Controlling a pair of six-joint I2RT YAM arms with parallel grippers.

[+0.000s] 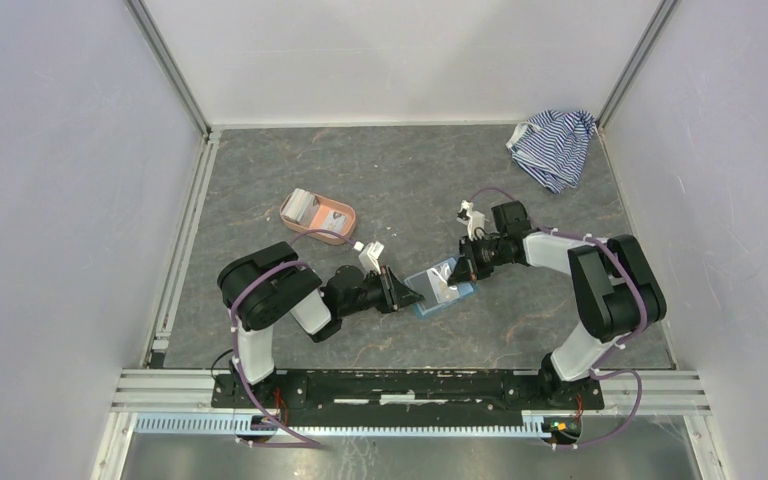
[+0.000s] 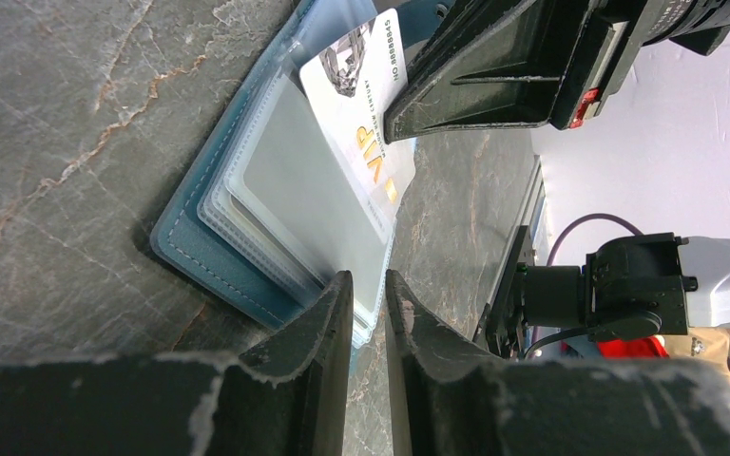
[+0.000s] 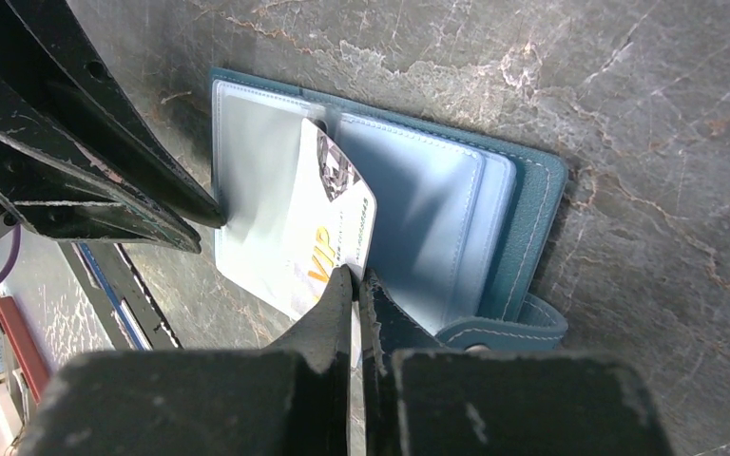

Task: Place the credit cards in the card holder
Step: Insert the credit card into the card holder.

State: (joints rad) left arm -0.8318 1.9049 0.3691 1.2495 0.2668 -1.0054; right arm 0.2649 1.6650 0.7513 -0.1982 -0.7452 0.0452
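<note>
The teal card holder lies open on the table between both arms, its clear sleeves facing up. My right gripper is shut on the near edge of a white credit card printed with "VIP". The card is tilted, its far corner at the holder's fold among the sleeves. My left gripper comes in from the opposite side. Its jaws are closed to a narrow gap, with the corner of the clear sleeves between the tips. Its fingers touch the sleeve edge.
A salmon-pink oval tray stands behind the left arm with a whitish-grey card in it. A blue-and-white striped cloth lies crumpled in the far right corner. Walls enclose the table on three sides.
</note>
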